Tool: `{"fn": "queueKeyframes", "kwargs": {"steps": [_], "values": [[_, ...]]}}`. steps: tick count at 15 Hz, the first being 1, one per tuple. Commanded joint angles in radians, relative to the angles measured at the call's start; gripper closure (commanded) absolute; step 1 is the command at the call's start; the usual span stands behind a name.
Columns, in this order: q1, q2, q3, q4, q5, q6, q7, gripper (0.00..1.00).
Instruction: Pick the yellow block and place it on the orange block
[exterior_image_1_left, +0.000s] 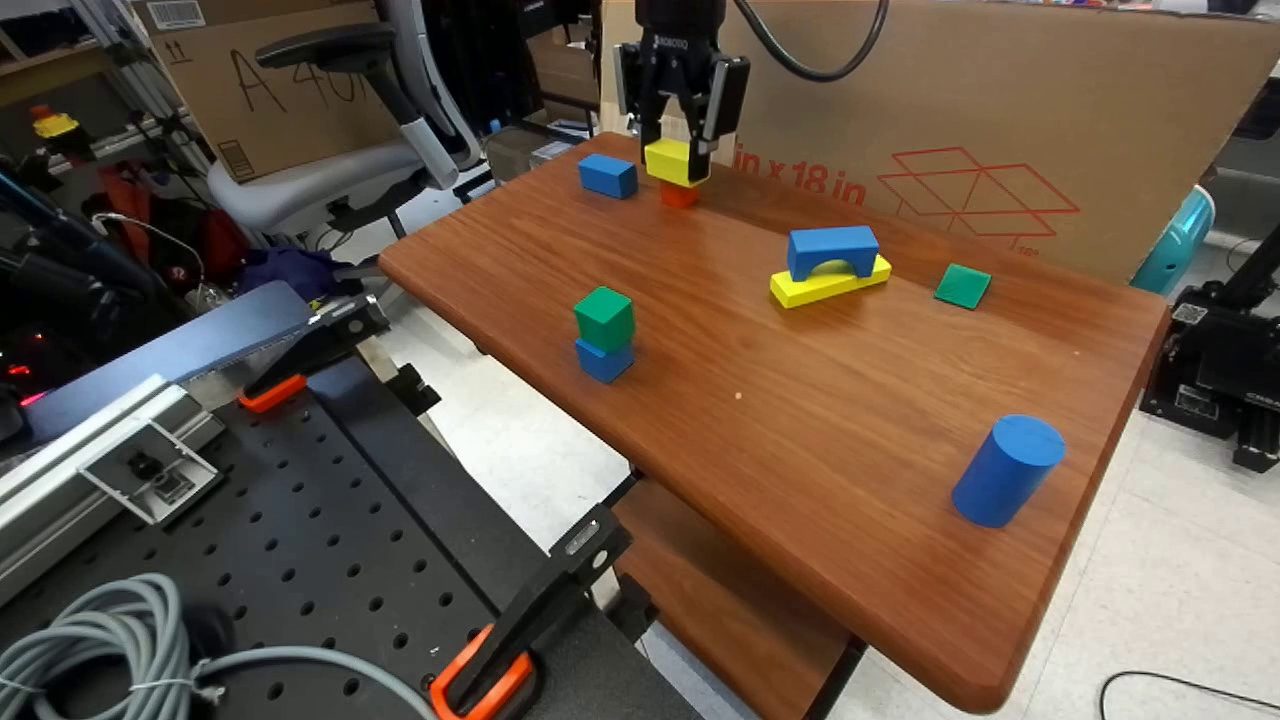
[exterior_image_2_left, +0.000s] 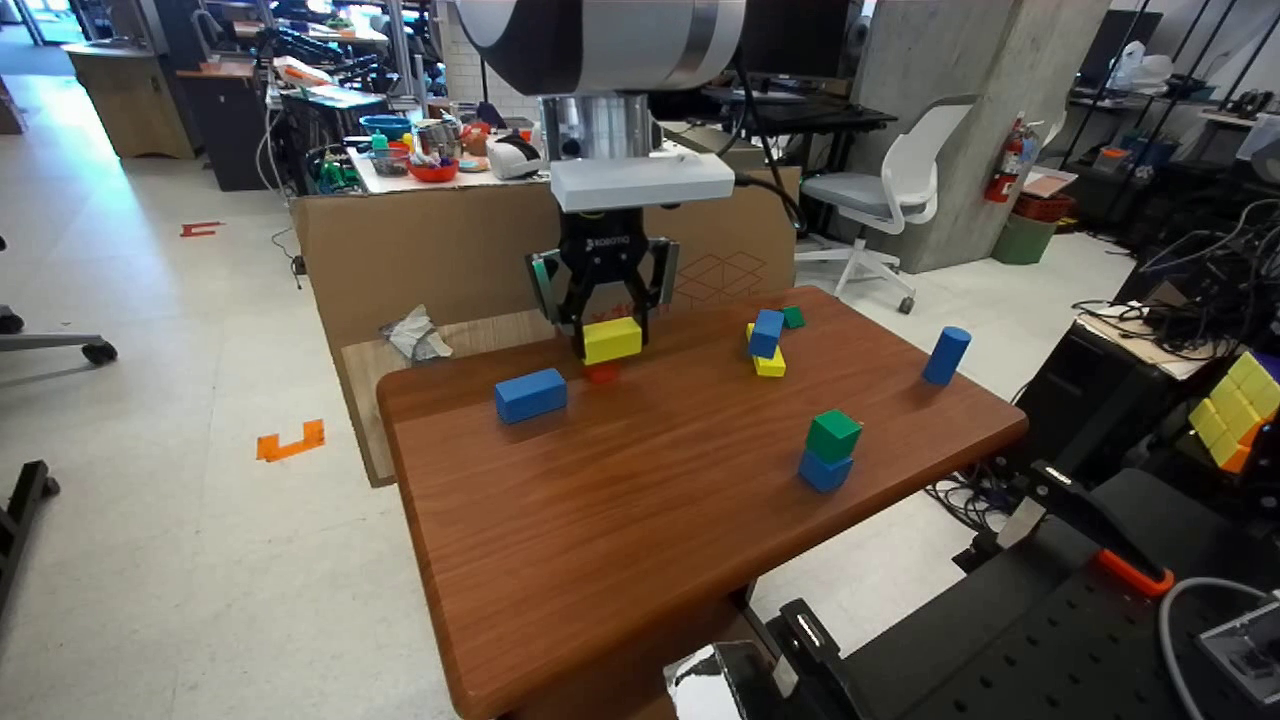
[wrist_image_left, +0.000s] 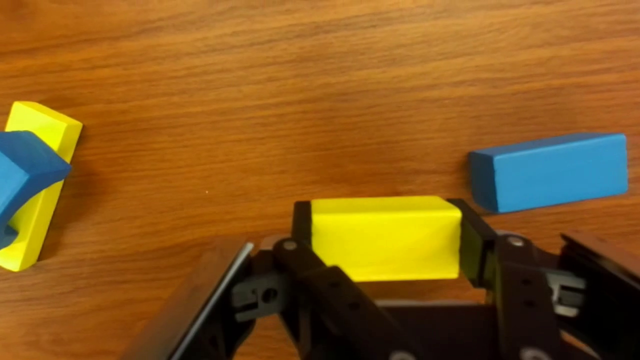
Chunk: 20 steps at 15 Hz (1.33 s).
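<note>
Yellow block (exterior_image_1_left: 674, 164), upper centre of frame, is clasped by the gripper (exterior_image_1_left: 676, 160) over the orange block (exterior_image_1_left: 679, 195); off-centre release could topple it.

Table (exterior_image_1_left: 800, 430) — orange block (exterior_image_1_left: 680, 195); blue cylinder (exterior_image_1_left: 1003, 475); yellow bar (exterior_image_1_left: 828, 287)

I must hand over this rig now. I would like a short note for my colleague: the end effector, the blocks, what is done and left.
End effector: shut on the yellow block, gripping its two ends.
Orange block: on the table, beneath the yellow block; contact between them is unclear.
Done: yellow block grasped and held above the orange block.
Left: probably check seating, lower if needed, release, withdraw.
</note>
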Motion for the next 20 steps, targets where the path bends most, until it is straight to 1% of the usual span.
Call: {"fn": "queueKeyframes", "kwargs": {"steps": [1, 2, 4, 5, 7, 9, 11, 12, 14, 16, 17, 19, 20], "values": [[0.006, 0.037, -0.006, 0.067, 0.018, -0.056, 0.002, 0.58], [0.006, 0.038, -0.005, 0.070, 0.018, -0.058, 0.001, 0.35], [0.006, 0.038, -0.005, 0.075, 0.018, -0.057, 0.001, 0.08], [0.004, 0.034, -0.004, 0.071, 0.020, -0.053, -0.002, 0.02], [0.000, 0.012, 0.004, 0.043, 0.023, -0.036, -0.017, 0.00], [0.001, -0.033, 0.014, -0.016, 0.018, -0.006, -0.040, 0.00], [0.020, -0.142, 0.018, -0.145, -0.010, 0.038, -0.069, 0.00], [0.028, -0.198, 0.020, -0.203, -0.017, 0.041, -0.077, 0.00], [0.041, -0.282, 0.021, -0.282, -0.036, 0.054, -0.103, 0.00], [0.039, -0.383, 0.031, -0.371, -0.039, 0.047, -0.132, 0.00], [0.044, -0.250, 0.026, -0.219, -0.024, 0.011, -0.099, 0.00], [0.042, -0.334, 0.032, -0.296, -0.026, 0.011, -0.111, 0.00], [0.040, -0.356, 0.033, -0.319, -0.027, 0.011, -0.115, 0.00]]}}
